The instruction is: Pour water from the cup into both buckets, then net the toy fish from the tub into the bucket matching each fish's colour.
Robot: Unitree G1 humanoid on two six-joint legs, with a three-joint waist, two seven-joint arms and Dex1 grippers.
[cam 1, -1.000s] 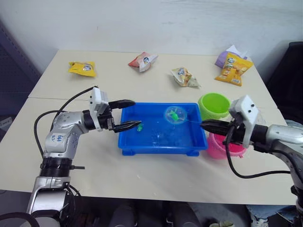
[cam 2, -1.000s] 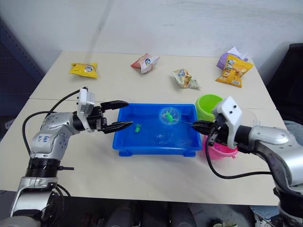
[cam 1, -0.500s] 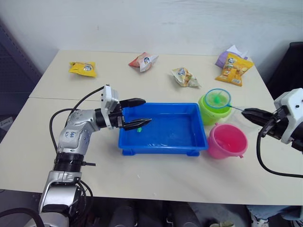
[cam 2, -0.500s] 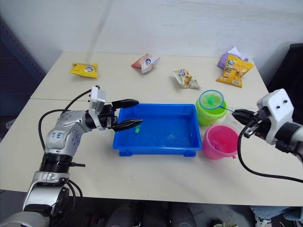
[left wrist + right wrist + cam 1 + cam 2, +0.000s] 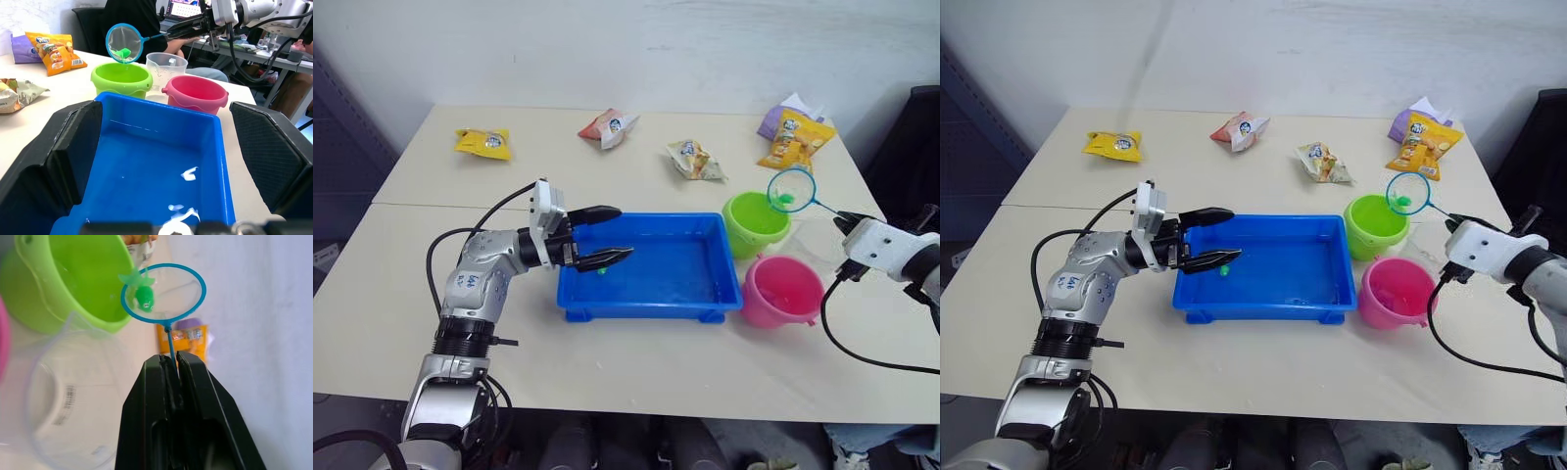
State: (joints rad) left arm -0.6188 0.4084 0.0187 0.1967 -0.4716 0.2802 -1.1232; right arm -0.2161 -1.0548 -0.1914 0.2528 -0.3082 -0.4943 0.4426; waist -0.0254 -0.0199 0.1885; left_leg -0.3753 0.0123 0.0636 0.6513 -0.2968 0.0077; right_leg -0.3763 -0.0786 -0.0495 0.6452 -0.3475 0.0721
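— One green fish [image 5: 144, 297] sits in the net [image 5: 164, 293]; where is it?
— Above the green bucket [image 5: 756, 221], its handle pinched by the right gripper [image 5: 172, 363].
— Left gripper [image 5: 615, 235]?
— Spread wide over the tub [image 5: 651, 309].

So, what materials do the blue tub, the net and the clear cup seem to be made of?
The tub looks like glossy moulded plastic, with highlights on its wet floor. The net has a thin blue hoop, probably plastic, and fine pale see-through mesh. The cup seems clear plastic: the table shows through it.
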